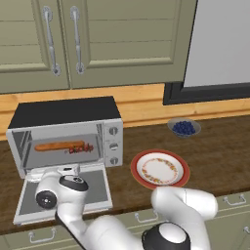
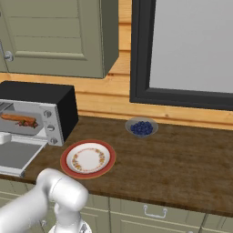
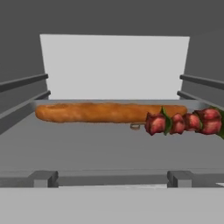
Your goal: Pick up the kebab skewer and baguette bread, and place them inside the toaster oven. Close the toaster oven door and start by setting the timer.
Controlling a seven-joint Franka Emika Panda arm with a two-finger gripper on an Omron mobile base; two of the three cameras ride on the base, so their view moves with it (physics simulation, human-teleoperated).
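The toaster oven point(image 1: 63, 113) stands open at the left of the counter. Its door point(image 1: 97, 189) lies folded down flat in front. Inside on the rack lies the baguette bread point(image 3: 96, 112), long and golden. The kebab skewer point(image 3: 183, 122) rests just in front of the loaf's right end, touching or nearly touching it. Both also show through the opening as baguette point(image 1: 57, 145) and skewer point(image 1: 81, 148). My gripper point(image 1: 69, 170) hovers over the lowered door, pointing into the oven. Its fingers point(image 3: 43, 178) stand wide apart and open, with nothing between them; the gripper point(image 3: 111, 179) is short of the food.
Three round knobs point(image 1: 113, 145) run down the oven's right panel. A red-rimmed plate point(image 1: 160, 169) sits bare to the right of the door. A bowl of blueberries point(image 1: 183, 127) stands behind it. Cabinet doors point(image 1: 63, 39) hang above the oven.
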